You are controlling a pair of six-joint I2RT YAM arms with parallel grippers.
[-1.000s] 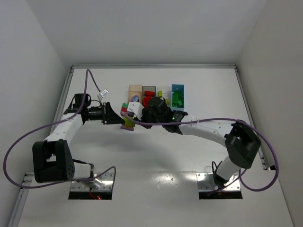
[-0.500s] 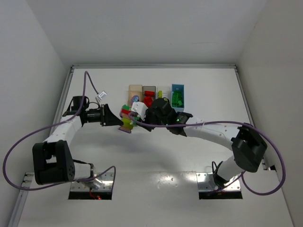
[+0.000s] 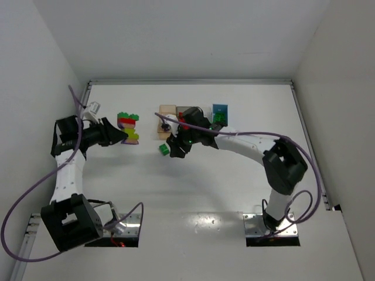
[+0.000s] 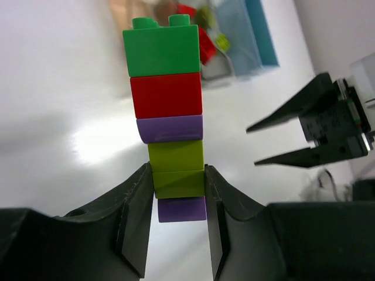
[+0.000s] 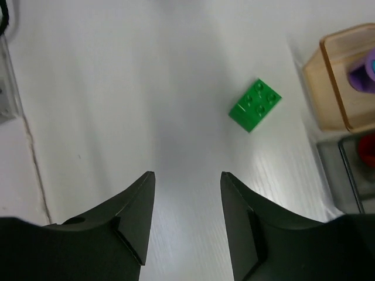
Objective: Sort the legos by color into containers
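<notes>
My left gripper (image 3: 121,136) is shut on a stack of legos (image 3: 128,127), held left of the containers. In the left wrist view the stack (image 4: 167,88) runs green, red, purple, two lime-yellow, purple, and the gripper (image 4: 179,178) pinches a lime-yellow brick. A single green lego (image 3: 163,150) lies on the table. My right gripper (image 3: 174,146) hovers beside it, open. In the right wrist view the gripper (image 5: 187,174) has nothing between its fingers, and the green lego (image 5: 255,105) lies ahead to the right.
The containers stand in a row at the back: tan (image 3: 167,109), dark grey (image 3: 184,109), light blue (image 3: 220,108). My right arm covers much of the row. The tan container (image 5: 334,88) holds a purple brick (image 5: 363,73); red shows in the grey container (image 5: 345,170).
My left arm has swung left, carrying the stack away from the right gripper. A green lego has come off and lies on the table. The right gripper has opened.
</notes>
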